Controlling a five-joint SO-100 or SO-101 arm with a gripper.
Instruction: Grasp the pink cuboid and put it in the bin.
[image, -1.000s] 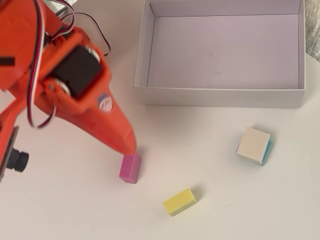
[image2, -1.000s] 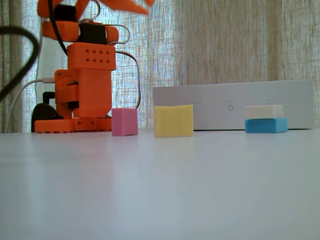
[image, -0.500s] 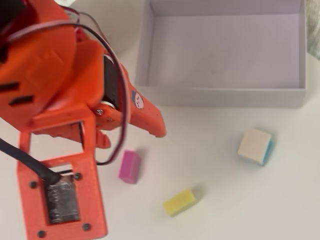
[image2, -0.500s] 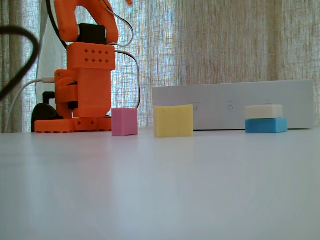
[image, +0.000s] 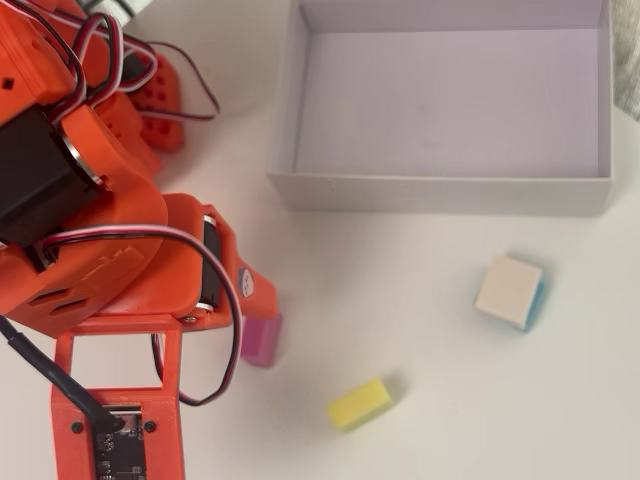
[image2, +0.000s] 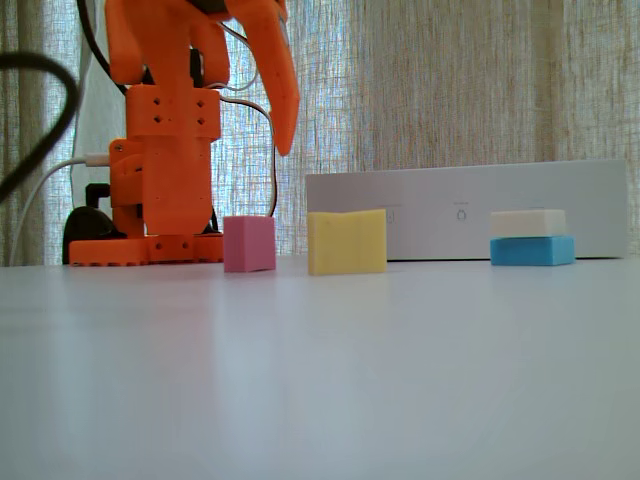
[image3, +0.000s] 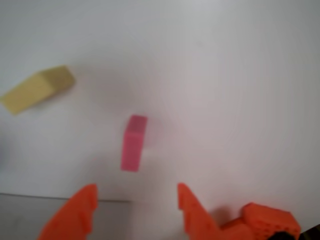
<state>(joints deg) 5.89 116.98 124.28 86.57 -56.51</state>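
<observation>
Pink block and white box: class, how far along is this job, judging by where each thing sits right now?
Done: nothing delivered; the white box is empty. In hand: the gripper is open, above the pink block, which stands on the table ungrasped. Left: lowering, gripping, lifting, carrying it to the box and releasing. The yellow block and cream-and-blue block sit apart.

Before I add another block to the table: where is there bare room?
Free: the tabletop between the yellow block and the cream-topped block, and inside the bin, which holds nothing. Crowded: around the pink cuboid, with the open claw above it.
</observation>
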